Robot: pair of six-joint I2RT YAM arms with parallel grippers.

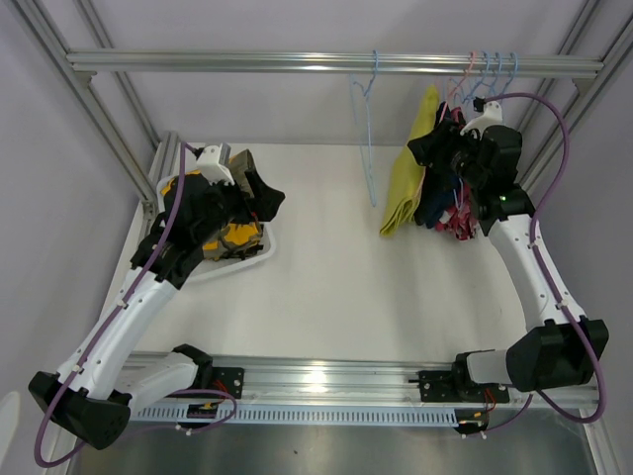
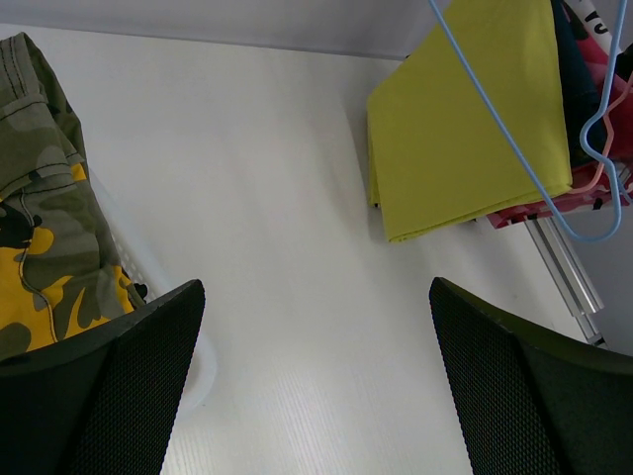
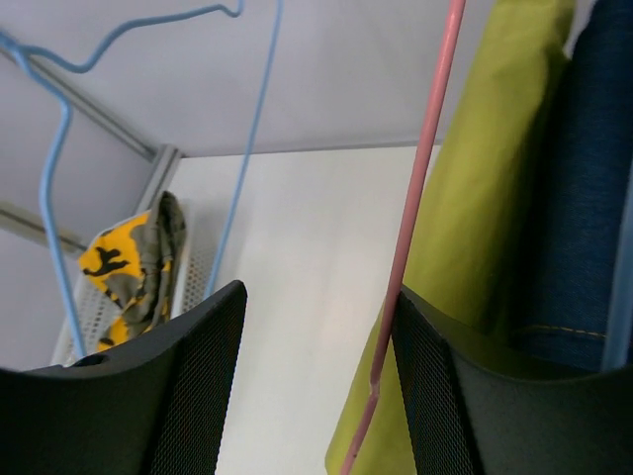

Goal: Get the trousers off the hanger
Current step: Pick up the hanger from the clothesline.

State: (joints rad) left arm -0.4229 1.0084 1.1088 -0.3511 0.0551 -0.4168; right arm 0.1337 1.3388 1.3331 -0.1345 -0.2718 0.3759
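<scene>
Yellow trousers (image 1: 404, 188), navy trousers (image 1: 435, 203) and pink-red patterned trousers (image 1: 461, 224) hang on hangers from the rail at the back right. My right gripper (image 1: 435, 148) is up among them. In the right wrist view it (image 3: 318, 292) is open, with a pink hanger wire (image 3: 410, 218) running down just inside its right finger, in front of the yellow trousers (image 3: 475, 198). Camouflage trousers (image 1: 235, 236) lie in the white basket (image 1: 259, 259) on the left. My left gripper (image 2: 316, 292) hovers wide open over the table beside them, with nothing between its fingers.
An empty blue hanger (image 1: 368, 129) hangs from the aluminium rail (image 1: 247, 62), left of the yellow trousers. Frame posts stand at both sides of the table. The left arm lies over the basket.
</scene>
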